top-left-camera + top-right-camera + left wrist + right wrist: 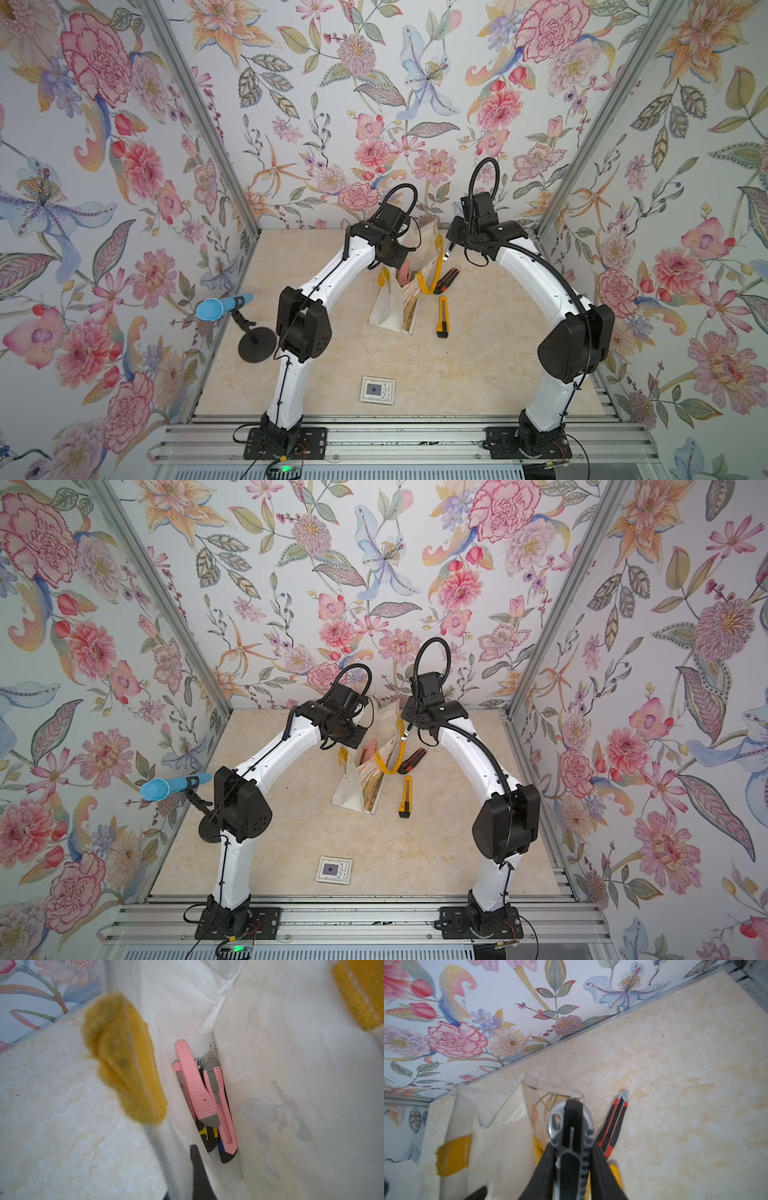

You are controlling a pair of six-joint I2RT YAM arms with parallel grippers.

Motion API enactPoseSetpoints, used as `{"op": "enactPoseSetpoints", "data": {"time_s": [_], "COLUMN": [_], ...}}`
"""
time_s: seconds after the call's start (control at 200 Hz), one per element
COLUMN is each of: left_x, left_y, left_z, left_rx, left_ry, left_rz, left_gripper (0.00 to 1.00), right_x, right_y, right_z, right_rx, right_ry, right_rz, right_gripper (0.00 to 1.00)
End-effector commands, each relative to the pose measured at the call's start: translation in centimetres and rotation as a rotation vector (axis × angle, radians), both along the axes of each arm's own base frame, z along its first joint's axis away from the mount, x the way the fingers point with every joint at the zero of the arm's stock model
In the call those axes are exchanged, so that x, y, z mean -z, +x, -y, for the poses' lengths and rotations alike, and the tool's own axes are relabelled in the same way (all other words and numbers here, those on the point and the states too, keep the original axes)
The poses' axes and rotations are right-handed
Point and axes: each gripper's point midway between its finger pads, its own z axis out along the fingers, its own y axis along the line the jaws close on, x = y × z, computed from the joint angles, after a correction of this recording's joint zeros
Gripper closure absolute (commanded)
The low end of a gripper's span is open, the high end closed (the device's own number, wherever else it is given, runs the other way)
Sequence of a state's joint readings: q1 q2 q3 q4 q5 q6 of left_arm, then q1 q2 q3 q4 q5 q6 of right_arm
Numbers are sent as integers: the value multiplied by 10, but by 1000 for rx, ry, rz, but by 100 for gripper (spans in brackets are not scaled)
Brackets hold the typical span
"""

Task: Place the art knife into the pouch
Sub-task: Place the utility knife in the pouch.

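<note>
- far left, a blue mic [224, 306] sits on a black stand by the left edge of the table [478, 365].
- the left gripper [187, 1159] is pinched tight on the pouch's left wall, with one finger inside the mouth.
- the pouch [388, 309] stands upright toward the back middle of the table, its mouth gaping upward and its printed face turned right. yellow handles hang at both sides.
- down at its bottom lie pink knives [196, 1088], stacked on darker ones: a yellow-black one and a blue one.
- in front of the pouch, well apart from it, a small white card [377, 389] lies flat.
- the right gripper [572, 1159] is clamped on the art knife [571, 1124], which is black and grey with a silver end. the knife hangs off the table just by the pouch's right rim, not yet inside.
- just right of the pouch, a red knife [448, 278] lies tilted on the table.
- a yellow knife [443, 316] lies just in front of the red one, beside the pouch's printed face.
</note>
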State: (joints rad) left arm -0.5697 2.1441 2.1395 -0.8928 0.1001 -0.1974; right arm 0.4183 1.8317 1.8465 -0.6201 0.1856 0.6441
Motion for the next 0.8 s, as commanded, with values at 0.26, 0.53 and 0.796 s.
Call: {"op": "enactPoseSetpoints", "data": {"time_s": [0.26, 0.53, 0.796], "left_x": [-31, -31, -34], "left_y": [-27, -28, -27], "left_z": [16, 13, 12], "left_rx": [124, 122, 129], "left_ry": [-98, -91, -89], "left_rz": [24, 29, 39], "left_gripper": [100, 100, 100], "right_x": [-59, 1, 43], "right_y": [-17, -24, -29], "right_z": [-62, -100, -104], "right_rx": [-196, -261, -247], "right_ry": [99, 96, 73], "right_rz": [179, 50, -34], "right_gripper": [87, 88, 87]}}
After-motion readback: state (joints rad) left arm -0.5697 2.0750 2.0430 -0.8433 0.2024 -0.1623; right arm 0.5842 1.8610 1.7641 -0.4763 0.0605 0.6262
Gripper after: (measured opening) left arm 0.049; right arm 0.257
